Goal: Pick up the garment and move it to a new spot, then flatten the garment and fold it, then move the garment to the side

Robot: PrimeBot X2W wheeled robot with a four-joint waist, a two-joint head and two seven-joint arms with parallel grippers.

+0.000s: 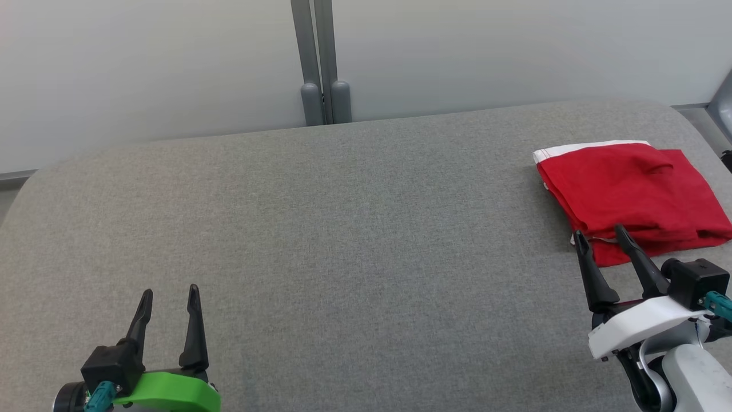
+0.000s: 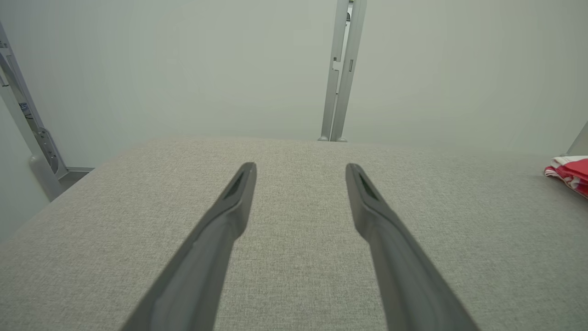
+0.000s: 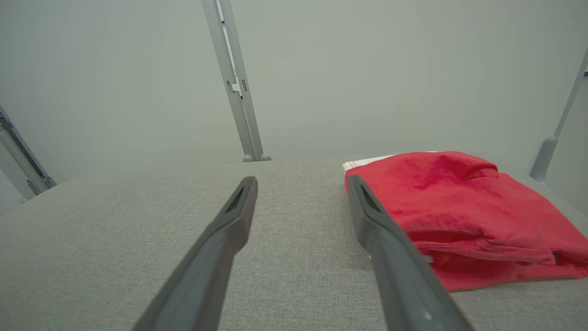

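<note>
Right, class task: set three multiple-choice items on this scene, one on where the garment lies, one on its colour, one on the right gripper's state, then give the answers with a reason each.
1. Where does the garment lie on the grey surface?
A. at its far right
B. in its middle
C. at its near left

2. What colour is most of the garment?
A. blue
B. red
C. green

3. How does the right gripper stand?
A. shut on the garment
B. open, holding nothing
C. shut, empty

Answers:
1. A, it lies by the head view's right edge.
2. B, its cloth shows red.
3. B, its fingers stand apart with bare surface between them.
</note>
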